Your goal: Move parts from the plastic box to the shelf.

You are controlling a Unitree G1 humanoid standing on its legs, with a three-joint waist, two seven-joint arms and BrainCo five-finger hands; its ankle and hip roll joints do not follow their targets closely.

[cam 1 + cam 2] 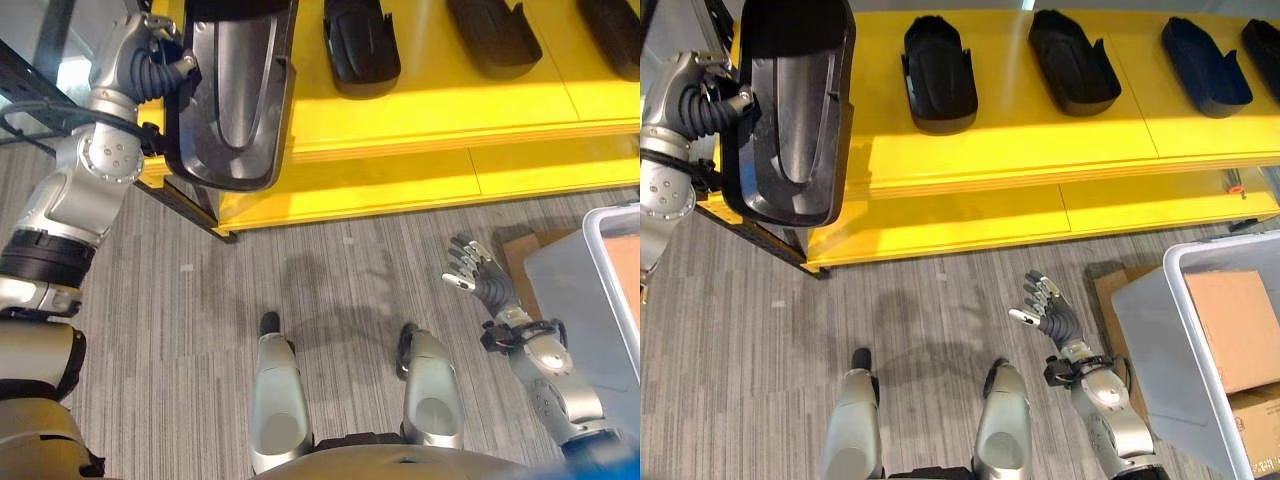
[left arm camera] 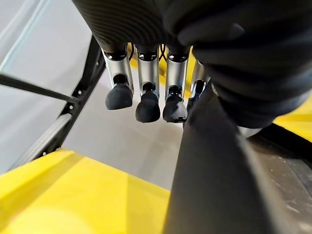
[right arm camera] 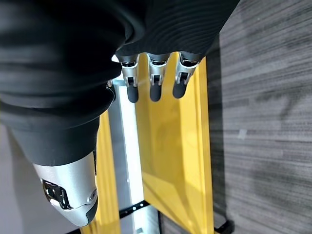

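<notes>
Holding the black part (image 1: pixel 790 120) at the upper left of the frame, the left hand (image 1: pixel 702 100) grips its side edge with curled fingers. The part's long axis runs up-down over the shelf's (image 1: pixel 1040 140) left end, beside the placed parts (image 1: pixel 938 75). The right hand (image 1: pixel 1052 312) hangs empty, fingers relaxed, at lower right, much farther from the shelf.

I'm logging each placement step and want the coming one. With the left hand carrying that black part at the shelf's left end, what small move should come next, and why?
Probably ease the left hand forward and down to set the black part onto the bare left end of the yellow shelf. The part overhangs the shelf's front edge, other parts already lie further along, and the right hand hangs open over the floor.
</notes>
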